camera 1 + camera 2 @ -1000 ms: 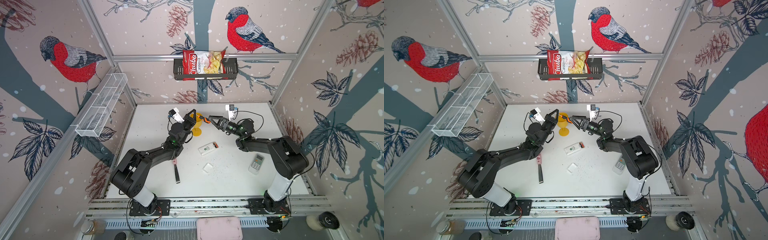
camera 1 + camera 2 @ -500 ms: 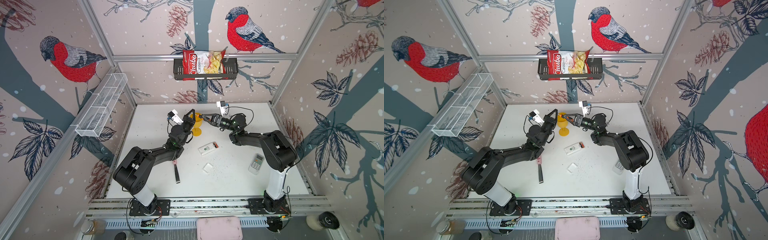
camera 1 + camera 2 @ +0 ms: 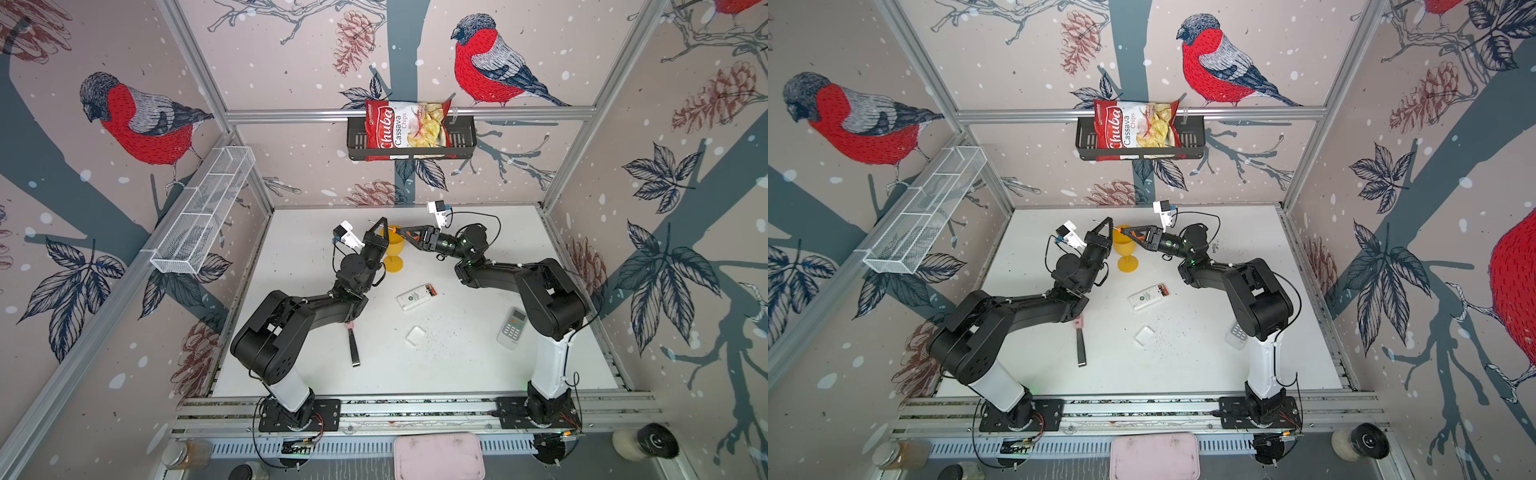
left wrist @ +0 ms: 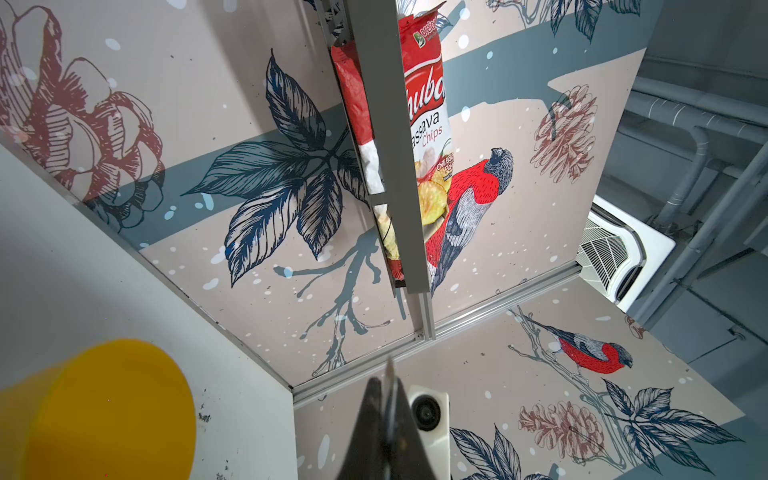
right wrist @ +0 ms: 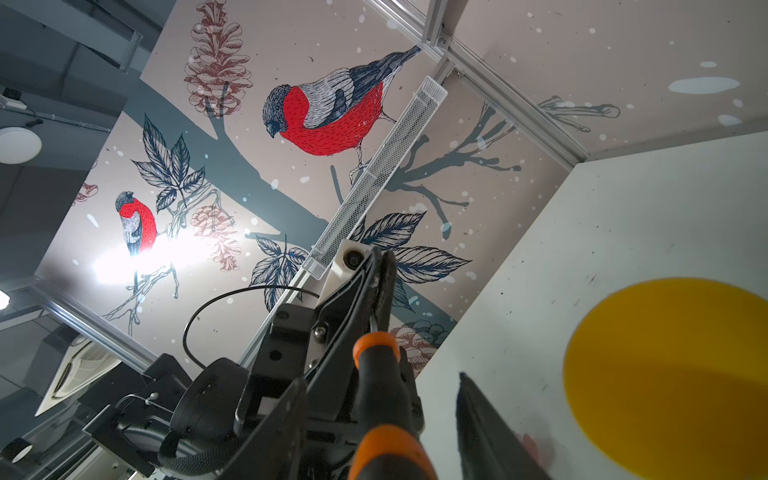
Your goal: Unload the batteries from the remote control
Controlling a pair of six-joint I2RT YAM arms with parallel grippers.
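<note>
On the table (image 3: 457, 365) I see the goblet (image 3: 392, 249) standing at the back, near the middle. Just above it the left gripper (image 3: 384, 222) and the right gripper (image 3: 402, 230) meet, and the screwdriver (image 5: 380, 386) reaches from one to the other. In front of the goblet lies the remote control (image 3: 413, 297), with the batteries (image 3: 431, 289) in its right end. A small lid (image 3: 415, 336) lies nearer the front. A second remote (image 3: 513, 328) is at the right, and a flat tool (image 3: 353, 349) at the left, partly under the left arm.

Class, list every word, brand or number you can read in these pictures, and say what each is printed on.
"Chuba": chips bag.
"Cassava Chips": same bag.
Its other small print: blurred.
Green logo on the white remote: too small to read.
Keys of the second remote: too small to read.
</note>
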